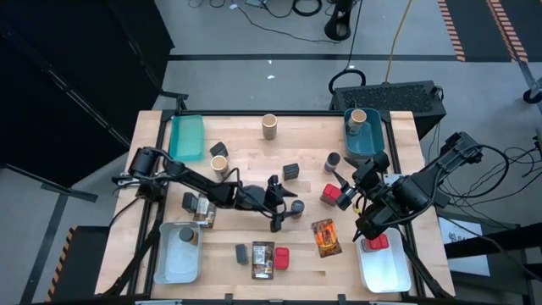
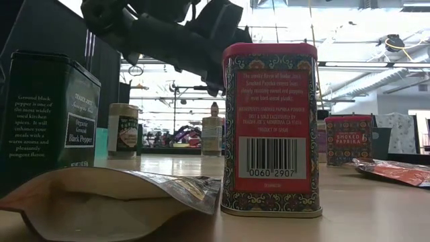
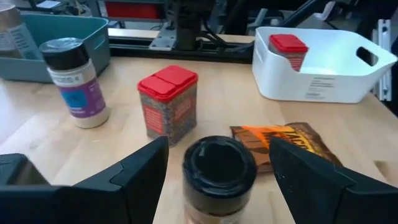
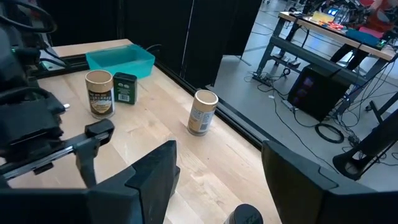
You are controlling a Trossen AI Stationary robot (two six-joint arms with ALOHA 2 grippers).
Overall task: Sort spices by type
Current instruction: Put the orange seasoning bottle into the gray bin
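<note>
Two dark arms over a pale wooden surface (image 1: 254, 152) strewn with spices

Left pincer (image 1: 286, 213) stands wide open at mid-surface, its fingers (image 3: 134, 171) flanking a black-lidded round jar (image 3: 219, 168) without touching it. Right pincer (image 1: 342, 188) hangs open and empty beside a red squarish tin (image 1: 330, 194). White bin (image 3: 323, 68) holds another red-lidded tin (image 3: 287, 50); a flat orange-brown packet (image 1: 326, 237) lies near it. Tan cylinder (image 1: 269, 126) stands at the far edge.
</note>
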